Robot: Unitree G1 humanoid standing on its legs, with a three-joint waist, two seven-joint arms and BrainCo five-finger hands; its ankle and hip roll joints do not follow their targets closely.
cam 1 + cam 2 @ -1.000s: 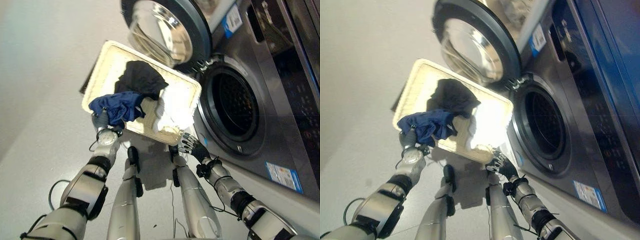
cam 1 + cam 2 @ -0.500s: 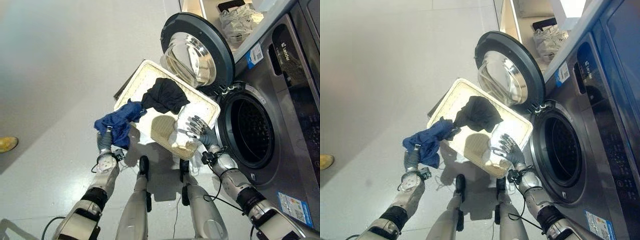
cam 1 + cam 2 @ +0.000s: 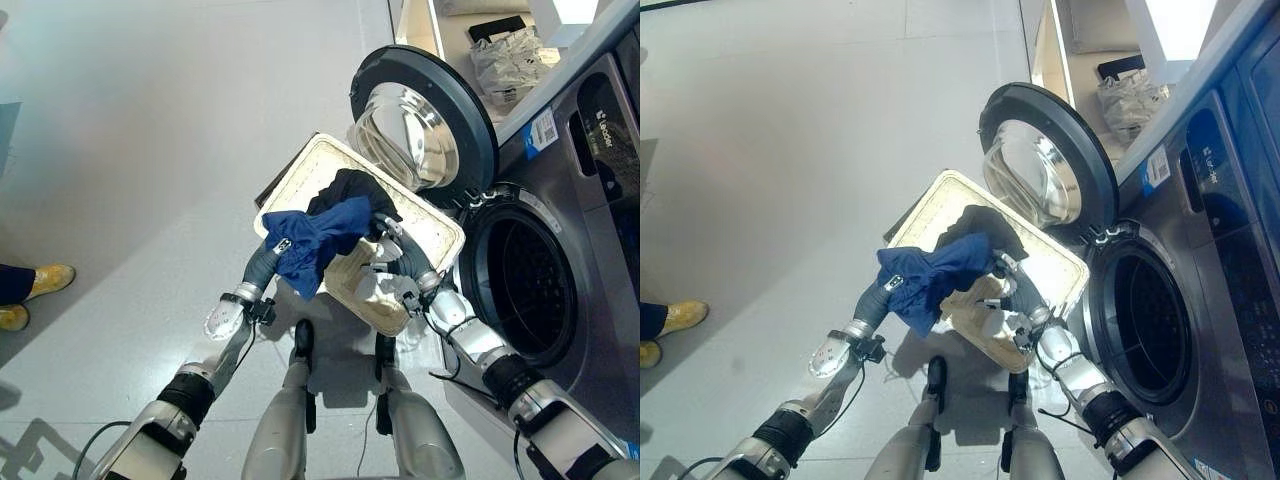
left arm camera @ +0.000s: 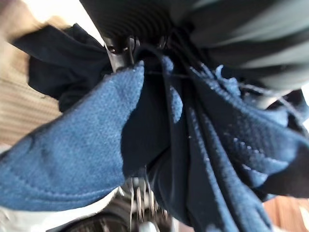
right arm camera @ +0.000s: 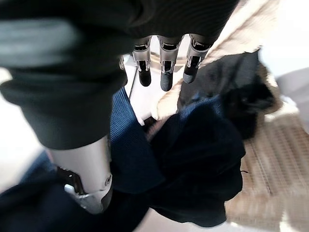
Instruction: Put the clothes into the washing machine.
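The left hand [image 3: 272,252] grips the left side of the blue garment [image 3: 318,240], which hangs down past the near rim of the cream laundry basket [image 3: 300,165]; the left wrist view shows folds of blue cloth right against the dark cover, but the fingers are hidden, so I cannot tell how firmly the cloth is held. A black garment [image 3: 350,187] lies in the basket just behind the blue one, touching it. The right hand [image 3: 392,252] hovers over the middle of the basket, fingers straight and relaxed, holding nothing.

The drum opening [image 3: 525,290] stands clear, with the door [image 3: 425,120] swung wide beyond the basket's far edge. The step in hand looks like carrying the blue garment across to the drum. To do it well, the left arm should lift until the hanging tail clears the basket rim, so it neither snags nor drags the black garment along. The open right hand can gather the loose end before the cloth passes the drum's lip, keeping it off the floor [image 3: 150,130].
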